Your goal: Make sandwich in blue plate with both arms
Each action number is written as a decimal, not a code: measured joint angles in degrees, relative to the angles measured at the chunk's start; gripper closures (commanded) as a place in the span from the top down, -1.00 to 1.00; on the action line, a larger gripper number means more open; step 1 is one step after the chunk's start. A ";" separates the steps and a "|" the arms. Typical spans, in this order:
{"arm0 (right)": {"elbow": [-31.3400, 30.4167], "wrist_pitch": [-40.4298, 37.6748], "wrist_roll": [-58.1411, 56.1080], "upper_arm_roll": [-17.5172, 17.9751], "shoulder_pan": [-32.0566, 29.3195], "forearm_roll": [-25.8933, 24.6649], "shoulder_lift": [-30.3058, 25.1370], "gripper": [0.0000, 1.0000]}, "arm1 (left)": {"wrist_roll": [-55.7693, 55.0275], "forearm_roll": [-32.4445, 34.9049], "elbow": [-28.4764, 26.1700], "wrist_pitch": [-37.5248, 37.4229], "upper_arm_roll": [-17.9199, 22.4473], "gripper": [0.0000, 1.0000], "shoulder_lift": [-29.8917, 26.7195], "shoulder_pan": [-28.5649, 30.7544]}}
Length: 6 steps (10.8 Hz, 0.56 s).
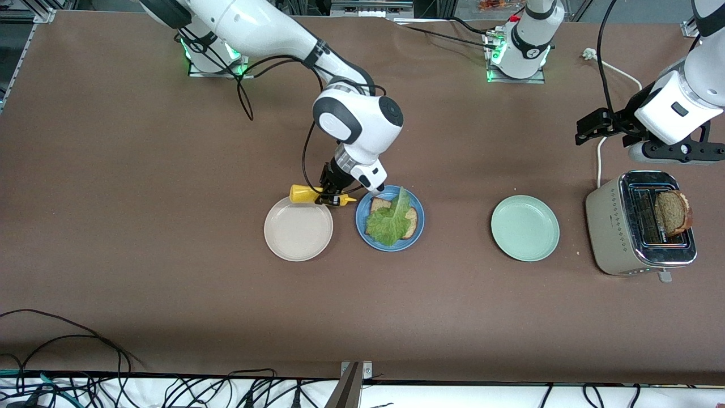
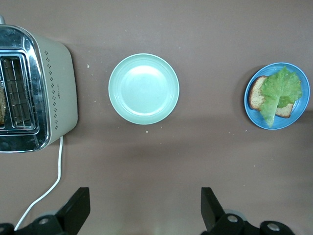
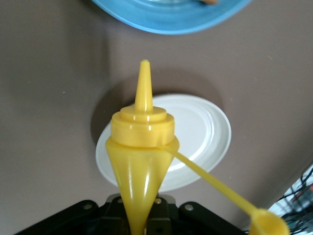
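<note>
Right hand (image 1: 333, 195), clamped on a yellow mustard bottle (image 1: 308, 194) with nozzle aimed at the blue plate (image 1: 418, 233) at its 10 o'clock rim, readies sauce for lettuce-topped bread (image 1: 392, 221); left hand (image 2: 142, 208) waits, fingers apart, near the toaster (image 1: 606, 221).

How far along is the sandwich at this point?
Done: one bread slice with lettuce on it lies in the blue plate. In hand: the right gripper, shut on the yellow squeeze bottle, hangs above the cream plate. Left: the second slice sits in the toaster; the open left gripper waits nearby.
</note>
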 measured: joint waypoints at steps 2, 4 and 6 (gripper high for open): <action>1.36 -2.15 2.80 -0.05 -1.96 6.32 -4.71 -1.00 | 0.00 1.25 0.02 0.00 0.10 1.00 0.00 0.01; 1.44 -3.14 3.83 -0.35 -6.11 14.64 -9.88 -1.00 | 0.00 2.73 0.03 0.01 -0.03 1.00 0.00 0.01; 1.37 -3.16 3.38 -0.96 -12.35 24.15 -13.98 -1.00 | 0.00 3.72 0.04 0.01 0.05 1.00 0.00 0.03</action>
